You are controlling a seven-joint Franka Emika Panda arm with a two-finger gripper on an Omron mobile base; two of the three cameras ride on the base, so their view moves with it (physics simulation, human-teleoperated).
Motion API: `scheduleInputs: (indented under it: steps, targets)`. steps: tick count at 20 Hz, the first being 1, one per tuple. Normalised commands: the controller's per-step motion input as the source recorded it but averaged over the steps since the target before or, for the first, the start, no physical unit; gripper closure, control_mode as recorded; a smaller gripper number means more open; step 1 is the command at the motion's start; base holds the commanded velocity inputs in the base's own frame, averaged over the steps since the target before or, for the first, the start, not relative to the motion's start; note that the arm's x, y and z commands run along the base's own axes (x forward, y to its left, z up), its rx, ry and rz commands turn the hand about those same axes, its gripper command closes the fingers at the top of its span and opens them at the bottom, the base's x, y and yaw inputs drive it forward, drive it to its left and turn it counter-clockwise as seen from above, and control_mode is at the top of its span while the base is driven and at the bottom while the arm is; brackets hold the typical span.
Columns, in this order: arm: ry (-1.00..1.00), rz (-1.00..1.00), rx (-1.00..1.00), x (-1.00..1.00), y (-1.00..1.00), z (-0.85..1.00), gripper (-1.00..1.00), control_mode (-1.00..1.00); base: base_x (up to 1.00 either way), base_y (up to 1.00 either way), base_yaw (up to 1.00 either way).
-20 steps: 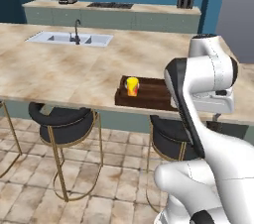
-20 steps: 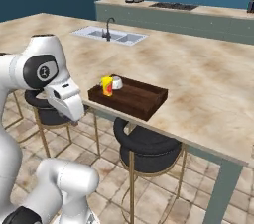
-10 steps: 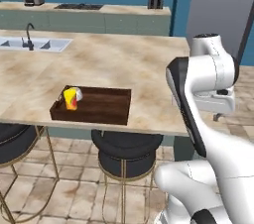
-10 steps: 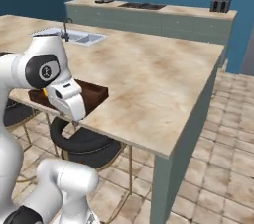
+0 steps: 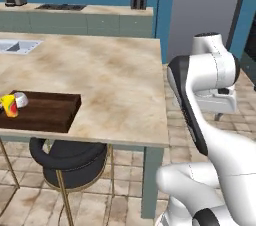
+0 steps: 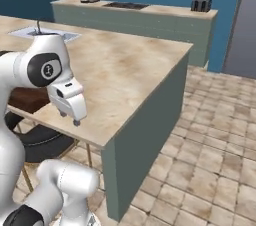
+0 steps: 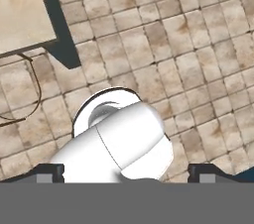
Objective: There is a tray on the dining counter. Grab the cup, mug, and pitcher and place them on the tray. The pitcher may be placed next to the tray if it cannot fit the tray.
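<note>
Sitting at left edge of left base view: tray (image 5: 42,110) on counter (image 5: 107,77), cup (image 5: 10,106) and mug (image 5: 20,99) on it. Claw (image 7: 127,174) spread wide, empty, over floor tiles (image 7: 198,44).

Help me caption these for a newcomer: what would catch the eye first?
The white arm looms largest, folded up beside the dining counter. Next comes the dark tray near that counter's front edge, with the yellow cup and the white mug together at its left end. Behind stands a blue wall with a long back counter.
</note>
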Motion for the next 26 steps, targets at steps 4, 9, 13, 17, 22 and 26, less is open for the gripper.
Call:
scheduleInputs:
  steps: [4, 9, 13, 17, 22, 26]
  targets:
    - [0.00, 0.00, 0.00, 0.00, 0.00, 0.00, -1.00, 1.00, 0.03, -1.00, -0.02]
    - [0.00, 0.00, 0.00, 0.00, 0.00, 0.00, -1.00, 1.00, 0.34, -1.00, -0.24]
    - [0.00, 0.00, 0.00, 0.00, 0.00, 0.00, -1.00, 1.00, 0.51, -1.00, -0.41]
    - [0.00, 0.00, 0.00, 0.00, 0.00, 0.00, -1.00, 1.00, 0.65, -0.89, -0.57]
    - [0.00, 0.00, 0.00, 0.00, 0.00, 0.00, -1.00, 1.00, 0.66, -0.61, -0.58]
    - [0.00, 0.00, 0.00, 0.00, 0.00, 0.00, -1.00, 1.00, 0.82, -0.10, -0.44]
